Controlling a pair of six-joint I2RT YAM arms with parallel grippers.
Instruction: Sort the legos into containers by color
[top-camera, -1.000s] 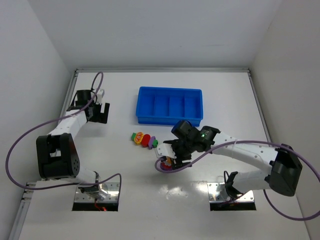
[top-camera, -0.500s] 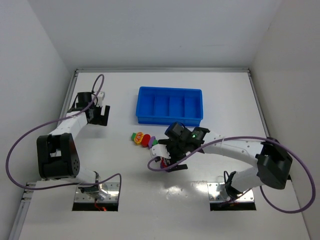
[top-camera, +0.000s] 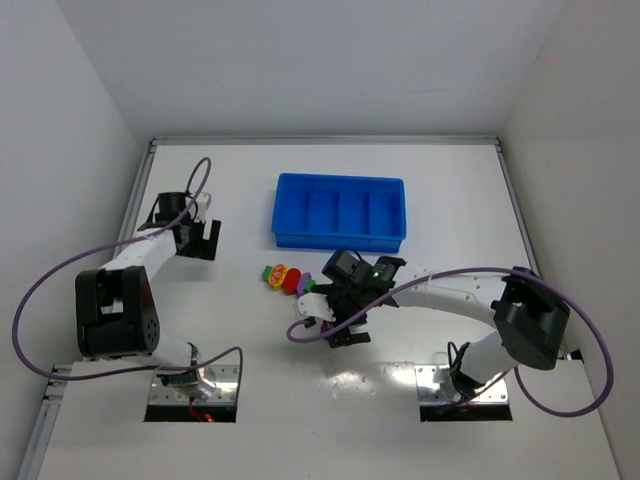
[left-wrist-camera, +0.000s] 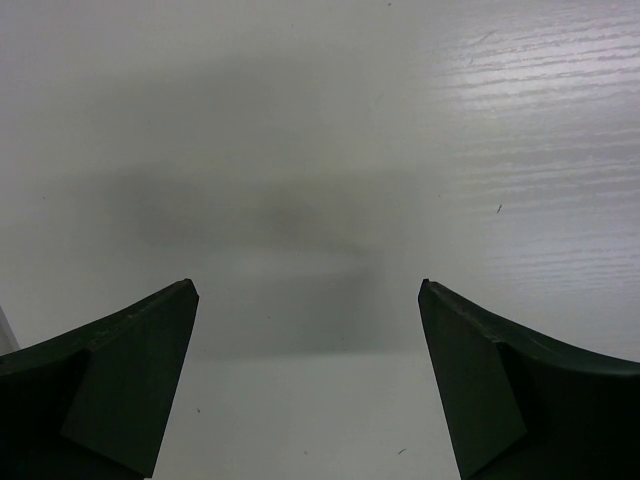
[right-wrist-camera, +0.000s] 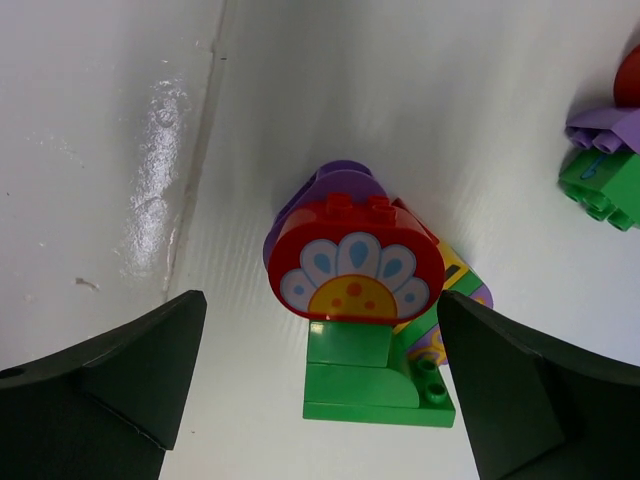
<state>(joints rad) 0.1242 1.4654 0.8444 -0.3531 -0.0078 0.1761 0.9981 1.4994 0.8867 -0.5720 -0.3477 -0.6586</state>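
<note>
A clump of legos lies between the fingers of my right gripper (right-wrist-camera: 320, 296), which is open around it without touching. The clump has a red flower brick (right-wrist-camera: 355, 262) on a green brick (right-wrist-camera: 375, 385), with purple and yellow pieces behind. In the top view my right gripper (top-camera: 328, 320) hangs over this clump and hides most of it. A second clump of legos (top-camera: 285, 277), in green, yellow, red and purple, lies just to its upper left, and shows as the second clump (right-wrist-camera: 605, 160) in the right wrist view. The blue tray of containers (top-camera: 340, 181) stands behind. My left gripper (left-wrist-camera: 308, 290) is open over bare table.
My left gripper (top-camera: 200, 240) sits far left, well away from the legos. The tray's four compartments look empty. A purple cable loops beside the right gripper. White walls close the table at the back and both sides.
My right gripper has opened wider and shifted left, towards the second clump, and now stands around the flower clump. The left arm has drifted slightly nearer.
</note>
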